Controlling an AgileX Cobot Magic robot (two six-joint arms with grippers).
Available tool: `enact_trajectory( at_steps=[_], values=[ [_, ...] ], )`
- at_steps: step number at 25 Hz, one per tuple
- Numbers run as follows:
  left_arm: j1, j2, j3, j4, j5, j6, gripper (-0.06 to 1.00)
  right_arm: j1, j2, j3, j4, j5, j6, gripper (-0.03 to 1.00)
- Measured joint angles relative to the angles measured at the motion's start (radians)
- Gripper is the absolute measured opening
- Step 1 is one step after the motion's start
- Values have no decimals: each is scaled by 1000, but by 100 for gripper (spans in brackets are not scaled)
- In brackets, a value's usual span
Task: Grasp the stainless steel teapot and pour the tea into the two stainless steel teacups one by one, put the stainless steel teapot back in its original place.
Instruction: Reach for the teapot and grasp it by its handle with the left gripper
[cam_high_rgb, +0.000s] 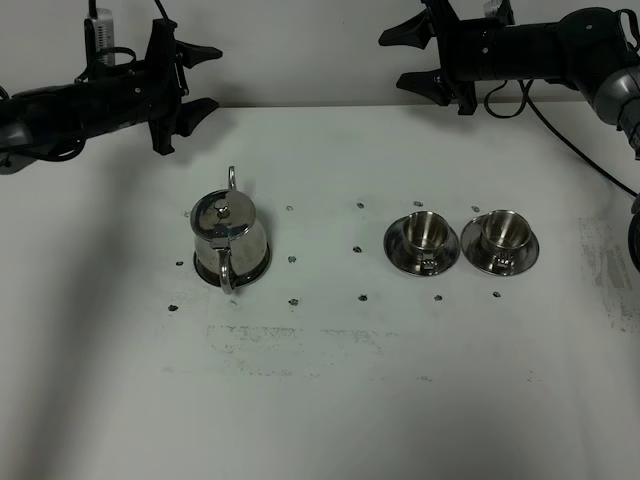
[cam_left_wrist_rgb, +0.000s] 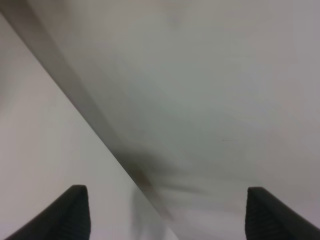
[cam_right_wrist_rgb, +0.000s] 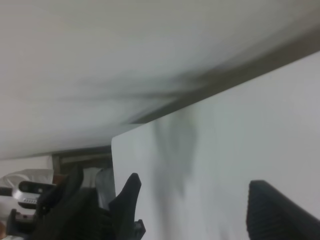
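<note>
Grasp not yet begun: teapot stands at nine o'clock on the table, inner teacup and outer teacup at three. Left gripper and right gripper hang wide and empty at twelve. The left likely must descend onto the handle, facing six o'clock.

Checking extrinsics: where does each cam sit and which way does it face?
Exterior high: mounted high, looking down on the table, teapot and cups; left gripper and right gripper show, open, by the wall.
Left wrist: on left arm, facing the blurred table-wall seam; two fingertips show.
Right wrist: on right arm, facing table and wall; fingertips show.
Shared: both wrist views see table and wall, no teapot or cups.
</note>
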Motion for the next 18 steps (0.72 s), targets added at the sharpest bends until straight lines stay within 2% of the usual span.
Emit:
enact_trajectory(
  at_steps=[10,12,15,18],
  values=[
    [0,0,0,0,4,1,68,0,0,0,-1,0,0,59],
    [0,0,0,0,11,26,68,0,0,0,-5,0,0,59],
    [0,0,0,0,27,148,68,0,0,0,-16,0,-107,59],
    [0,-10,-23,15,43,343,65,0,-6,0,-43,0,-337,56]
  ],
)
